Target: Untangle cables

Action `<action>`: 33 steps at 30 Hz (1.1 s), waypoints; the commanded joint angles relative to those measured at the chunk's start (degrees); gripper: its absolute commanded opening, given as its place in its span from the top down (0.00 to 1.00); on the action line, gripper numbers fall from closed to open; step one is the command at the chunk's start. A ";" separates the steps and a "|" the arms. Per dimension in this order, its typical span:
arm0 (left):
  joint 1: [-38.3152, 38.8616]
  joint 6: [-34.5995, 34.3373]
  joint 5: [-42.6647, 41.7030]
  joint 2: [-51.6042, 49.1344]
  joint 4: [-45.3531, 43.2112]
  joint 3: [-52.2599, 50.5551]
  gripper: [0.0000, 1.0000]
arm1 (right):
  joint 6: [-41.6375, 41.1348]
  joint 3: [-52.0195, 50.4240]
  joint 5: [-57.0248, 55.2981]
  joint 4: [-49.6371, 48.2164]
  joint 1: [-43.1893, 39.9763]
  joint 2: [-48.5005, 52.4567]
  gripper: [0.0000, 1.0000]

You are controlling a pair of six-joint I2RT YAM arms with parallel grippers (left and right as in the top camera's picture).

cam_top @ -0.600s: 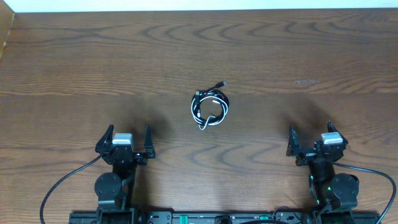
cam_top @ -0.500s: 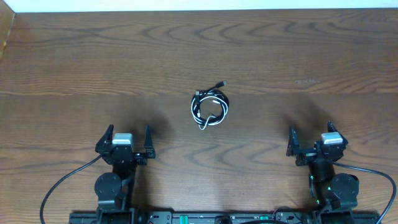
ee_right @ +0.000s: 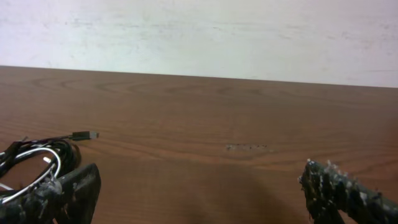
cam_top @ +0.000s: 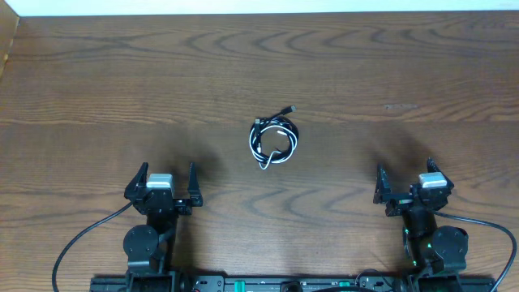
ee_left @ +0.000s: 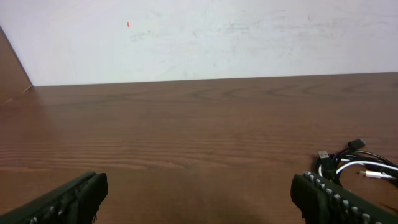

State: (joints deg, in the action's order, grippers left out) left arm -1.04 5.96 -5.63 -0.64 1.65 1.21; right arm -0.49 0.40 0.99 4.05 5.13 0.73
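**Item:** cables (cam_top: 273, 142), one bundle. A black cable (cam_top: 294, 139) and a white cable (cam_top: 253, 146) are wound together into one small flat coil.

**Location:** mid-worktop, lying flat. The coil is ahead of both claws, between them, and well apart from each.

**Free ends:** a black plug (cam_top: 289, 109) sticks out on a short tail at the far side. A white loop (cam_top: 264, 165) pokes out at the near side. A second small plug sits on the coil's far-left rim.

**Handling (judged):**
- Thin, light and limp, with no stiffness to push against.
- Likely to slide on the smooth wood, so a pull on one strand would drag the whole coil unless the other claw pins it.
- Not fragile, though sharp tugs at a plug neck are best avoided.

**Where to take hold (judged):** the black tail just behind its plug, and the white loop at the near side. The hard plugs give the firmest purchase, and the other loops lie too low and close together for a clean pinch.

**Left claw** (cam_top: 169, 167): jaws spread wide, nothing between them, near the front edge.

**Right claw** (cam_top: 404, 170): likewise spread and empty.

**Worktop** (cam_top: 122, 73): dark brown wood grain, flat, with a slight sheen. There is a faint pale scuff (cam_top: 399, 106) toward the far right.

**Room:** a white wall (ee_left: 249, 37), lightly smudged, stands behind the far edge.
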 commanded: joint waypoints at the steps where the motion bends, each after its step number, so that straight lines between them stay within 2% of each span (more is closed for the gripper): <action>1: -0.28 -0.48 -0.09 -0.07 1.99 -0.92 0.01 | -0.72 -0.09 -0.44 0.26 0.55 -0.09 0.01; 33: -0.28 -1.81 0.31 -0.07 -0.44 -0.39 0.01 | 0.11 -0.09 -0.61 0.26 0.55 -0.02 0.01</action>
State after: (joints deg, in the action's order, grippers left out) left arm -1.04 5.63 -5.61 -0.64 1.10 1.21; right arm -0.45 0.40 0.54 4.05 5.13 0.73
